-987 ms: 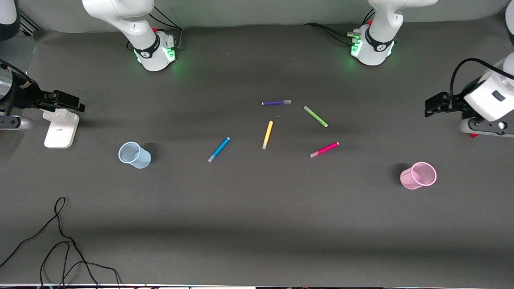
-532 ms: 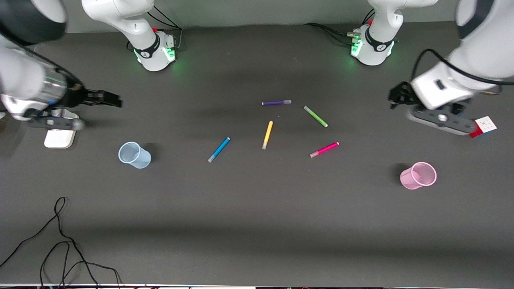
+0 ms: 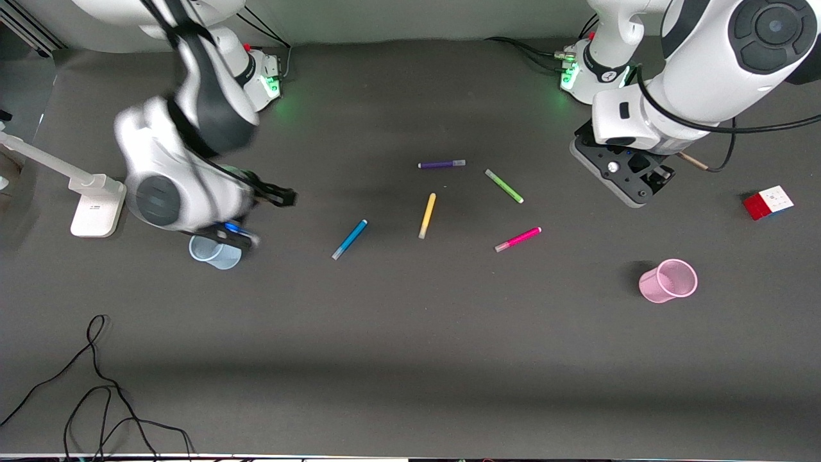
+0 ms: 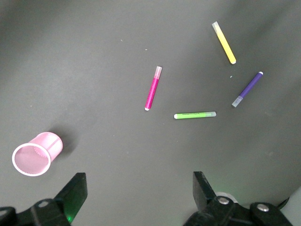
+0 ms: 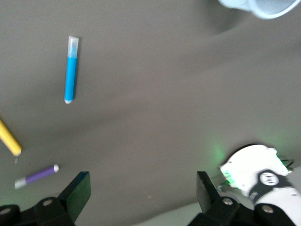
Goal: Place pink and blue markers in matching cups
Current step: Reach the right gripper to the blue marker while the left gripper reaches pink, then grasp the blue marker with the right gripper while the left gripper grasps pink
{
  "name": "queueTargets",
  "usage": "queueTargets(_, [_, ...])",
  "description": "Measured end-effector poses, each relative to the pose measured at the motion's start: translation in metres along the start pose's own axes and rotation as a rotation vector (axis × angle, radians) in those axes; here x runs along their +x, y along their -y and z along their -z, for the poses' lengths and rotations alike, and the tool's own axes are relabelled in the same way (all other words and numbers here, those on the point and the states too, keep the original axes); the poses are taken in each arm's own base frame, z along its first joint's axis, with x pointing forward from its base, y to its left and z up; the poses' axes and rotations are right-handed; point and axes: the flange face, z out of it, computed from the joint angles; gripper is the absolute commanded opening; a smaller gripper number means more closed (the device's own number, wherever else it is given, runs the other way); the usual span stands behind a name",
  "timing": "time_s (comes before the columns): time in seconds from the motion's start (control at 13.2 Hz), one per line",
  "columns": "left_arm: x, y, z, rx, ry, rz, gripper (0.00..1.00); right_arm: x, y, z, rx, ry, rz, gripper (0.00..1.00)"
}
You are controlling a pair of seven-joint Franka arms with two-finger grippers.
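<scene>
Both grippers hang over the counter with jaws spread wide and empty — the left gripper near its arm's base, the right gripper above the blue cup — while the blue marker and pink marker lie flat between that cup and the pink cup.

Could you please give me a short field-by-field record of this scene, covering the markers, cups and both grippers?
pink marker: flat on the table, untouched
blue marker: flat on the table, untouched
pink cup: empty, toward the left arm's end
blue cup: toward the right arm's end, partly hidden by the right arm
other markers: purple marker, green marker, yellow marker, lying loose
left gripper: open, empty, in the air
right gripper: open, empty, in the air
extras: colored cube, black cable
</scene>
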Motion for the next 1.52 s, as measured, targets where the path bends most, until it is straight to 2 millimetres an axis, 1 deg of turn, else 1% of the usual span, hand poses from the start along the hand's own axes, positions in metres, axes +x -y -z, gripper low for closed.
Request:
queueTargets(0.08, [0.000, 0.000, 0.000, 0.001, -0.002, -0.031, 1.00, 0.009, 0.013, -0.018, 0.002, 0.013, -0.032, 1.00])
queueTargets(0.15, [0.001, 0.001, 0.000, 0.004, -0.007, -0.069, 1.00, 0.020, 0.020, -0.032, 0.007, 0.023, -0.064, 1.00])
queueTargets(0.3, [0.003, -0.002, -0.001, 0.008, -0.012, -0.118, 1.00, 0.042, 0.026, -0.055, 0.025, 0.040, -0.115, 1.00])
queueTargets(0.38, [0.005, -0.006, -0.003, 0.007, -0.009, -0.126, 0.99, 0.052, 0.030, -0.062, 0.057, 0.043, -0.150, 1.00])
queueTargets(0.53, [0.007, -0.014, -0.010, 0.018, -0.013, -0.116, 0.99, 0.067, 0.042, -0.067, 0.145, 0.014, -0.254, 1.00])
queueTargets(0.68, [0.004, -0.023, -0.026, 0.041, -0.026, -0.108, 0.99, 0.069, 0.057, -0.071, 0.195, -0.014, -0.316, 1.00])
queueTargets(0.76, [0.001, -0.030, -0.040, 0.055, -0.031, -0.112, 0.99, 0.067, 0.066, -0.076, 0.201, -0.023, -0.342, 0.99])
queueTargets(0.84, [-0.001, -0.037, -0.058, 0.068, -0.035, -0.112, 0.99, 0.064, 0.074, -0.084, 0.199, -0.027, -0.371, 0.98])
queueTargets(0.99, [-0.002, -0.050, -0.097, 0.087, -0.042, -0.113, 0.99, 0.063, 0.084, -0.103, 0.175, -0.019, -0.408, 0.98])
queueTargets(1.14, [0.000, -0.055, -0.137, 0.104, -0.066, -0.118, 0.99, 0.066, 0.089, -0.120, 0.160, -0.012, -0.427, 0.92])
queueTargets(1.29, [-0.003, -0.057, -0.178, 0.117, -0.094, -0.124, 0.99, 0.068, 0.093, -0.131, 0.166, 0.016, -0.469, 0.90])
queueTargets(1.52, [-0.004, -0.054, -0.231, 0.115, -0.113, -0.134, 0.99, 0.060, 0.109, -0.148, 0.161, 0.013, -0.477, 0.73])
